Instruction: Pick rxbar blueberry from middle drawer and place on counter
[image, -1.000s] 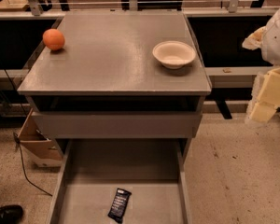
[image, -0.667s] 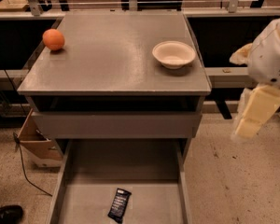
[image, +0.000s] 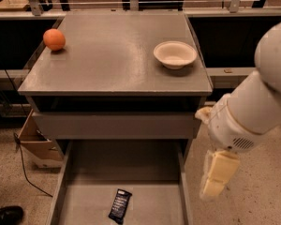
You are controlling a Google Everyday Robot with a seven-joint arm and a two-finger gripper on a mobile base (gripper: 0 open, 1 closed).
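Bar lies bottom centre in drawer, left of tool at lower right; long axis roughly up-frame; can't tell tool's grip state

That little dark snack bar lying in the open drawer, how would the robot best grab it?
Probably from straight above, pinching the rxbar blueberry across its narrow width near the middle. It lies flat on the middle drawer floor, slightly slanted, so only its long side edges offer a grip. The gripper hangs outside the drawer's right wall.
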